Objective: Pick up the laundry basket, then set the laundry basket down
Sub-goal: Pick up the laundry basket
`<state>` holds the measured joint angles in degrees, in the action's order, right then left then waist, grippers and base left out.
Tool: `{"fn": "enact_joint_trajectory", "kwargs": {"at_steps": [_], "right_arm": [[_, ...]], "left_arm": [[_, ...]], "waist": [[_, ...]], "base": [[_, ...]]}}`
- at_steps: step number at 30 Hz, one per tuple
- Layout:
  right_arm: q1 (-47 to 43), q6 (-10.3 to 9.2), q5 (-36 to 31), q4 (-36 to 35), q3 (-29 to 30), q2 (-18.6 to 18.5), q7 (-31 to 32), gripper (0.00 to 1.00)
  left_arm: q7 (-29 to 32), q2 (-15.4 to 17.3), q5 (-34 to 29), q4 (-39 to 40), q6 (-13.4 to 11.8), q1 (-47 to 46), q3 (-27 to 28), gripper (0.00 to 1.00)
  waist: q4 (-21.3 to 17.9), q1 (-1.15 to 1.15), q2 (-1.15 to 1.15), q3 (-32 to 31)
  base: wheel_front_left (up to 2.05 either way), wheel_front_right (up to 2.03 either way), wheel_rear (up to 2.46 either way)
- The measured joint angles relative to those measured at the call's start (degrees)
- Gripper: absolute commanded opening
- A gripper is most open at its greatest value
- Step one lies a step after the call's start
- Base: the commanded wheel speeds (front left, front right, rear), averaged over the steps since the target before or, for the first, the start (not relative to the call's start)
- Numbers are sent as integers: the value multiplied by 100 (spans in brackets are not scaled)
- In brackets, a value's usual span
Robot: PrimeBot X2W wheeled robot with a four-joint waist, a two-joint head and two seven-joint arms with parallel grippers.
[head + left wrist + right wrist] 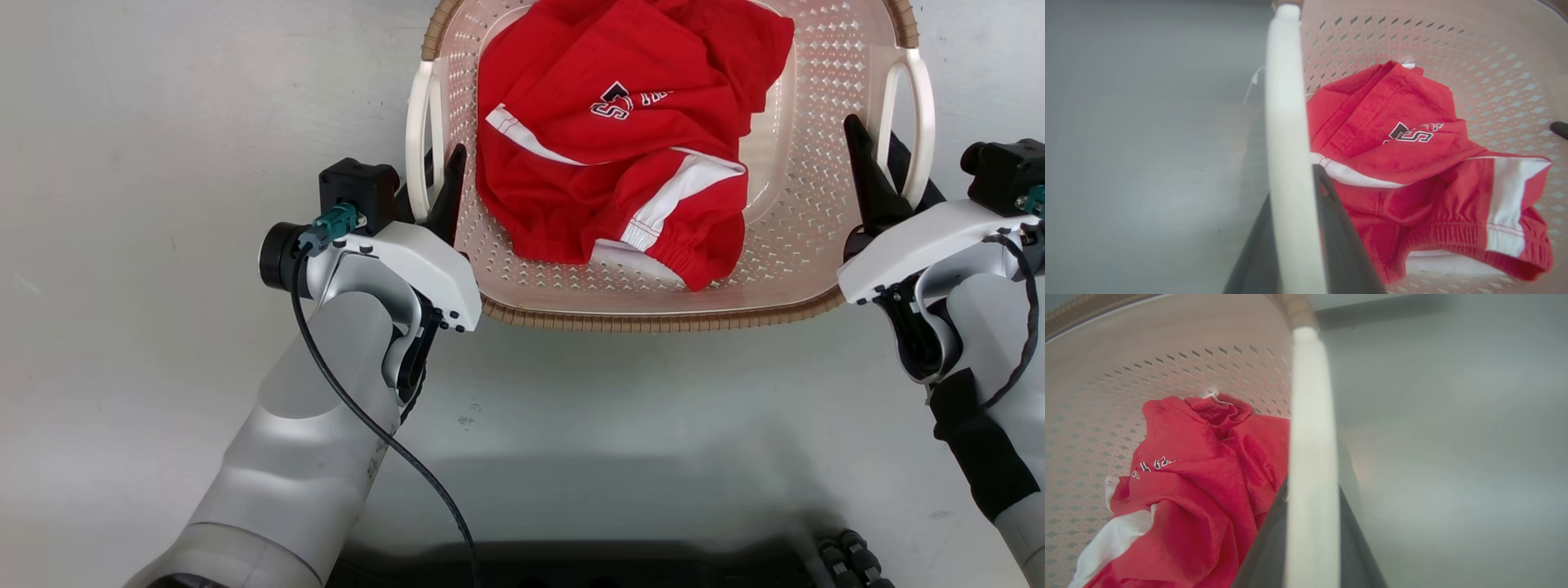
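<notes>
The laundry basket (653, 314), pale pink perforated plastic with a brown woven rim, lies before me on the grey table top. It holds a red garment (620, 131) with white stripes. My left gripper (442, 163) is shut on the basket's left white handle (418, 139), one finger inside the wall and one outside. My right gripper (875, 139) is shut on the right white handle (927, 122) the same way. In the left wrist view the handle (1286, 102) runs between the left gripper's (1294, 232) dark fingers. In the right wrist view the handle (1310, 396) fills the right gripper's (1312, 543) gap.
Grey table top (163, 122) surrounds the basket on all sides. My dark base (571, 563) shows at the bottom edge of the head view. A black cable (367, 425) trails from the left wrist down along the forearm.
</notes>
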<state>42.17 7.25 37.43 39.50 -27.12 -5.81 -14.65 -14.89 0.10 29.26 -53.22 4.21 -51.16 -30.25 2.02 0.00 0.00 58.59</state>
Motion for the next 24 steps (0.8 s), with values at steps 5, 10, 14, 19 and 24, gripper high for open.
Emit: {"fn": "enact_joint_trajectory", "kwargs": {"at_steps": [5, 10, 14, 19, 24], "right_arm": [[96, 2, 4, 241, -70, 41, 0, 0], [116, 3, 4, 486, -158, 102, 0, 0], [170, 4, 5, 645, -208, 143, 0, 0], [231, 5, 29, 817, -316, 192, 0, 0], [301, 46, 131, 1079, -472, 249, 1, 0]], "left_arm": [[9, -20, 1, -163, 1, -38, -42, 0], [25, -45, 9, -347, 9, -38, -81, 0], [25, -59, 9, -458, 16, -38, -93, 0], [24, -63, 12, -646, 60, -41, -134, 0], [25, -79, 75, -846, 69, -42, -227, 0]], "waist": [[-15, 0, 0, -62], [-39, 0, 0, -161], [-64, 0, 0, -247], [-104, 0, 0, -342], [-120, 0, 0, -452]], "base": [[0, 0, 0], [0, 0, 0], [0, 0, 0], [0, 0, 0], [0, 0, 0]]}}
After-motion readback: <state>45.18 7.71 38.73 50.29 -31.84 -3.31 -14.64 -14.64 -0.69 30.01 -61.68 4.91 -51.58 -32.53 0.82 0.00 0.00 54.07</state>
